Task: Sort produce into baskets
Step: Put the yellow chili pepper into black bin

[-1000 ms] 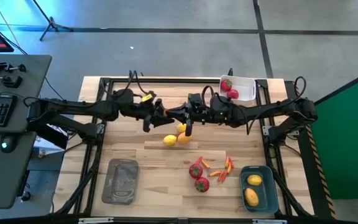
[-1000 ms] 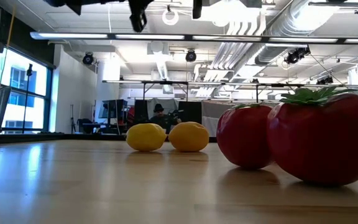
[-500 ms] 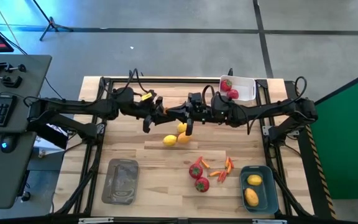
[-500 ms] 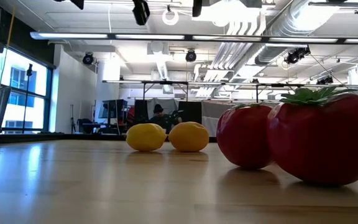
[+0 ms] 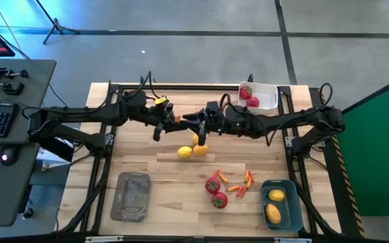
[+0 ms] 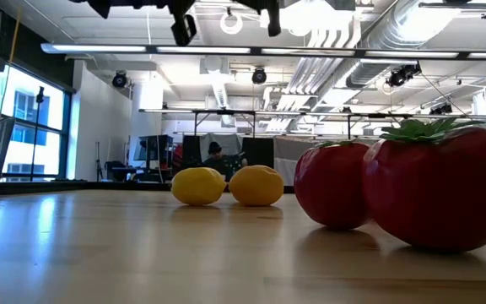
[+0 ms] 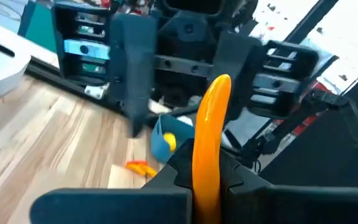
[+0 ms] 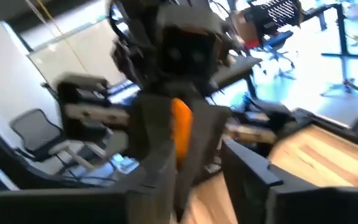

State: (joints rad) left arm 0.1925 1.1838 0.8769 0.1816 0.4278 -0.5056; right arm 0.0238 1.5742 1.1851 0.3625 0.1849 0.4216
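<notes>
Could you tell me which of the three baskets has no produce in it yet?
The flat grey basket on the table's left side; the white one holds red fruits, the blue one lemons.

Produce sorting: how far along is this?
Done: two red fruits in the white basket, two lemons in the blue basket. In hand: the left gripper holds an orange pepper midair, facing the right gripper. Left: three lemons, two red fruits and several peppers on the table.

Five lemons (image 5: 184,152) are showing, four red fruits (image 5: 213,185), several orange peppers (image 5: 249,178) including one (image 7: 209,140) in the left pincer (image 5: 175,119), three baskets (image 5: 132,196), and two arms (image 5: 282,121).
</notes>
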